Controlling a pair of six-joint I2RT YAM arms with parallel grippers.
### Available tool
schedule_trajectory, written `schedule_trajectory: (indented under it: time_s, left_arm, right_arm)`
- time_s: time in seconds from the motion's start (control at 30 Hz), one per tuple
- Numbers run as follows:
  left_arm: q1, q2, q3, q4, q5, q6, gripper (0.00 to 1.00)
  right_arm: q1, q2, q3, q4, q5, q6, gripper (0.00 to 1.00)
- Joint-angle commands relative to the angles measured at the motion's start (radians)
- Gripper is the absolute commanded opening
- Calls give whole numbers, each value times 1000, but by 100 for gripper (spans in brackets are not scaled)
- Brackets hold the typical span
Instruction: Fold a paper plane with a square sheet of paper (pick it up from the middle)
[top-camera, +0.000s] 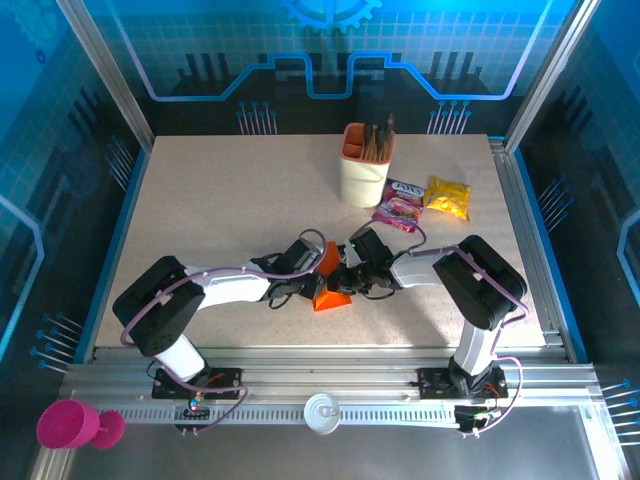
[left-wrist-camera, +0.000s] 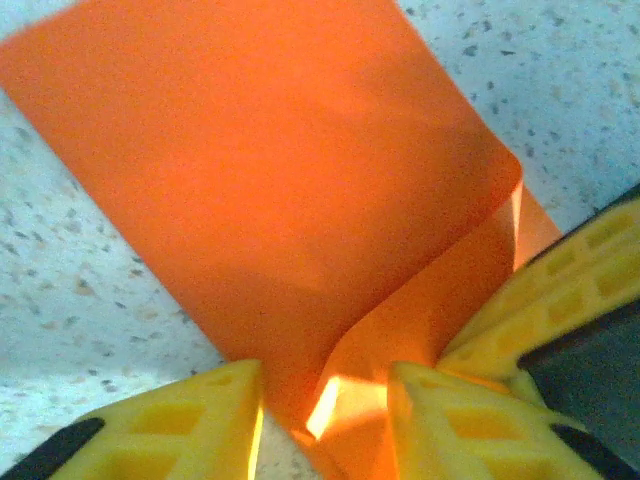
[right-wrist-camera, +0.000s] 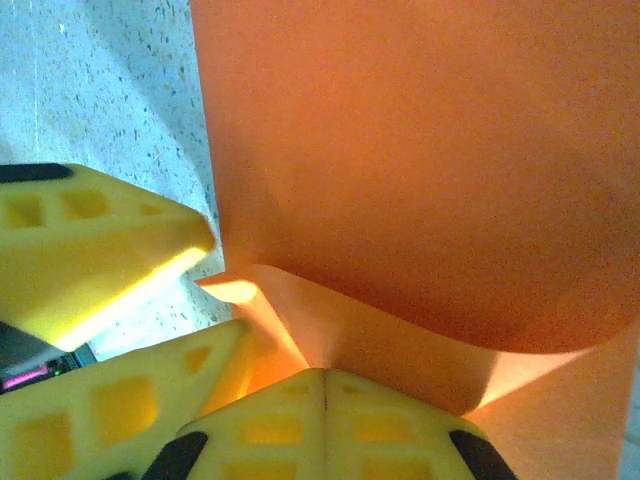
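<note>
Paper from above: the orange paper (top-camera: 333, 300) lies mostly under the two wrists, and only two small pieces show, so its shape cannot be told.
Paper up close: cut off by the top edge in the left wrist view, and by the top and right edges in the right wrist view.
Left gripper (left-wrist-camera: 325, 385): fingers cut off at the bottom edge.
Right gripper (right-wrist-camera: 325, 385): finger bases cut off at the bottom edge.
Cup (top-camera: 362, 170): dark things inside, too small to identify.
Packets (top-camera: 447, 197): print too small to read.
White round thing (top-camera: 322, 412): too small to identify.
</note>
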Motion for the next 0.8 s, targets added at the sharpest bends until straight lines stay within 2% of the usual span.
schedule_trajectory:
  time_s: [0.0, 0.1, 0.17, 0.27, 0.3, 0.5, 0.77]
  left_arm:
    - [9, -86, 32, -42, 12, -10, 54]
    - [7, -135, 9, -42, 52, -29, 56]
    - [5, -160, -20, -22, 97, -47, 46]
    - [-17, -191, -66, 23, 160, -72, 8]
    - [-31, -196, -80, 41, 181, -76, 0]
    - [-101, -186, -140, 121, 218, -102, 0]
    - [-106, -116, -124, 158, 196, -94, 0]
  right_arm:
    - [0, 30, -32, -55, 49, 10, 0]
    - [1, 29, -35, -53, 49, 11, 0]
    - [2, 31, -36, -52, 48, 13, 0]
    - [2, 33, -41, -42, 51, 19, 0]
    - [2, 33, -44, -39, 51, 21, 0]
    - [2, 42, -54, -21, 44, 34, 0]
    - [1, 51, -57, -15, 41, 37, 0]
